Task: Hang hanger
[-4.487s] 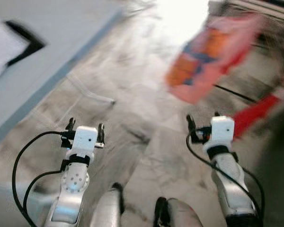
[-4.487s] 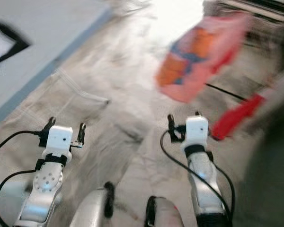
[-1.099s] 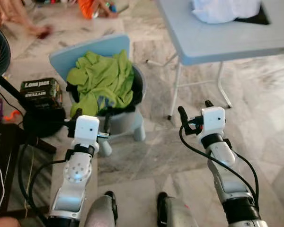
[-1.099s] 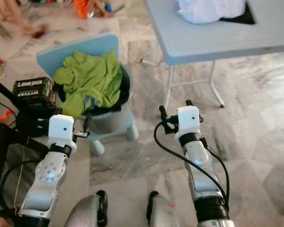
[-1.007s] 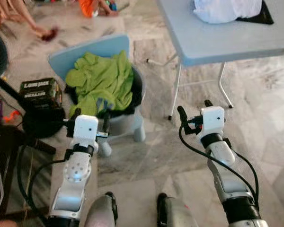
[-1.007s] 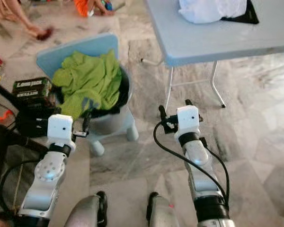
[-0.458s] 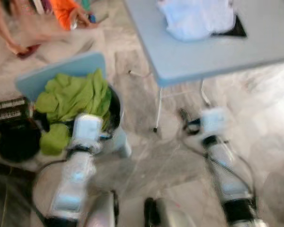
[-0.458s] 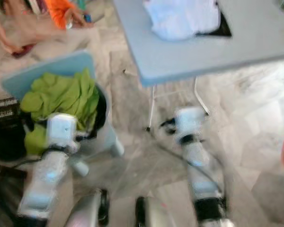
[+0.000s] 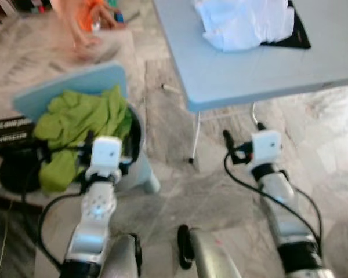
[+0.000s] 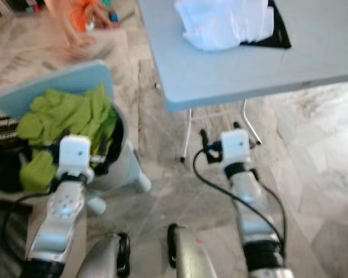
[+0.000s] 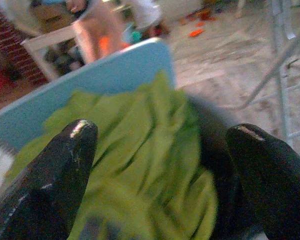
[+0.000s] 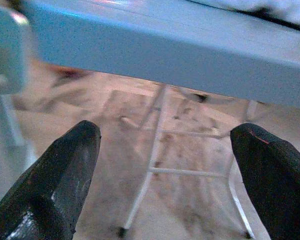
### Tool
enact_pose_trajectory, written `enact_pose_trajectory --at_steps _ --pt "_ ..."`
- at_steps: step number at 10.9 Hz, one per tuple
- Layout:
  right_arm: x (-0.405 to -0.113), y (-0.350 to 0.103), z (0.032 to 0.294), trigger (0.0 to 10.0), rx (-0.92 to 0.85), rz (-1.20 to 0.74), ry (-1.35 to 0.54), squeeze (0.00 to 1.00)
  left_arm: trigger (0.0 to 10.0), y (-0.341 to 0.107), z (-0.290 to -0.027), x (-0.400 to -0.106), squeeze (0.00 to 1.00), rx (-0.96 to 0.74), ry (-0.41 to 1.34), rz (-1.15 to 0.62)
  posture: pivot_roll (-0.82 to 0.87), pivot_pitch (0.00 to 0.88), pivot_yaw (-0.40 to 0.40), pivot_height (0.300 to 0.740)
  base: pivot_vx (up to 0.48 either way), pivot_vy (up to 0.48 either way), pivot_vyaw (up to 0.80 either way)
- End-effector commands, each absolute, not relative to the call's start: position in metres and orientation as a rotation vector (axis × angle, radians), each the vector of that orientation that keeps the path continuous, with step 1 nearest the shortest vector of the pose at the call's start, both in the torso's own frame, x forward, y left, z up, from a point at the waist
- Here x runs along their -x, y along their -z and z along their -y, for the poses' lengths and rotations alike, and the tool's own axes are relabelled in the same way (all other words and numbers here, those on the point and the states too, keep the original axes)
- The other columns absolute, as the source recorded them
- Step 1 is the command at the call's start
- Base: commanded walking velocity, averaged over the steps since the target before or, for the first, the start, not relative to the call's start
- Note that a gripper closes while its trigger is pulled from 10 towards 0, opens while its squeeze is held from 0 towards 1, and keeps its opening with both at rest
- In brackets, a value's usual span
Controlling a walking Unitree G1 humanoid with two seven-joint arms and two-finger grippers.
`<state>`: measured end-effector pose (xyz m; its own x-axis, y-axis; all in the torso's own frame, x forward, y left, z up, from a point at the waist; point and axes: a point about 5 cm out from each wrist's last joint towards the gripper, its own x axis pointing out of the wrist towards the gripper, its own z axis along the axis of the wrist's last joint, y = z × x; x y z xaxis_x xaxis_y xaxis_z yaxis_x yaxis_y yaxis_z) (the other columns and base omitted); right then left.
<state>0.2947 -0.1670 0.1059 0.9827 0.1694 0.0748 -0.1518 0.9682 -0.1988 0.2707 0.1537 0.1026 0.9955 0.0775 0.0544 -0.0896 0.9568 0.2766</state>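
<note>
Task status, judged from the present views: at an early stage, nothing grasped, no hanging step done. Left gripper (image 9: 104, 141) held forward at waist height, just above the near rim of the dark basket (image 9: 136, 134); jaws apart and empty, as confirmed in the left wrist view, where the two black fingers (image 11: 65, 165) frame the green garment (image 11: 140, 150) with a clear gap between them. Right gripper (image 9: 243, 134) held forward in the same manner, near the front edge of the light blue surface (image 9: 243, 69) and level with its metal legs (image 12: 150, 170); jaws likewise apart and empty, as shown in the right wrist view. Green garment heaped in the dark basket, spilling over the rim, with the light blue backrest of a chair behind it. White cloth (image 9: 243, 20) bunched on the surface, partly covering a flat black item (image 9: 296, 37); identity of that item not determinable. Location of the hanger: not identifiable anywhere; possibly hidden among the clothing, which cannot be confirmed. Rail or hook for hanging: none made out either. Black box (image 9: 11, 130) on the floor beside the basket; part of a person (image 9: 84, 20) at the far end of the marble floor (image 9: 180, 197). Remaining, as a judgement: locate hanger, approach, grasp, carry to a rail, hang.
</note>
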Motion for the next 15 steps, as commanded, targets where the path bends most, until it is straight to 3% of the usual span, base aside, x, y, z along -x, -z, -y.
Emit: enact_pose_trajectory --at_steps 1,3,7,12,13,14,15 --pt "-0.293 -0.102 0.166 10.0 0.192 0.076 -0.172 0.00 10.0 -0.091 -0.156 -0.266 0.00 -0.293 -0.093 -0.014 0.01 0.272 -0.037 0.740 0.000 0.000 0.59" --pt "-0.291 -0.102 0.168 10.0 0.192 0.072 -0.165 0.00 10.0 -0.082 -0.151 -0.263 0.00 -0.267 -0.088 -0.071 0.00 0.284 -0.045 0.740 0.000 0.000 0.00" --pt "-0.273 -0.103 0.185 10.0 0.233 0.037 -0.172 0.00 10.0 -0.069 -0.169 -0.268 0.00 -0.181 -0.158 -0.155 -0.07 0.346 -0.111 0.740 0.000 0.000 0.00" --pt "-0.230 -0.113 0.217 10.0 0.310 -0.051 -0.165 0.00 10.0 -0.071 -0.198 -0.301 0.00 -0.201 -0.207 -0.140 -0.23 0.420 -0.204 0.740 0.000 0.000 0.00" --pt "-0.227 -0.114 0.216 10.0 0.313 -0.056 -0.172 0.00 1.3 -0.069 -0.202 -0.305 0.00 -0.208 -0.205 -0.145 -0.24 0.416 -0.205 0.740 0.000 0.000 0.00" --pt "-0.227 -0.117 0.214 10.0 0.319 -0.062 -0.181 0.00 0.0 -0.069 -0.203 -0.310 0.00 -0.214 -0.192 -0.145 -0.24 0.412 -0.203 0.740 0.000 0.000 0.00" --pt "-0.230 -0.119 0.213 10.0 0.318 -0.059 -0.181 0.00 0.0 -0.068 -0.203 -0.311 0.00 -0.215 -0.189 -0.146 -0.23 0.407 -0.200 0.740 0.000 0.000 0.00"
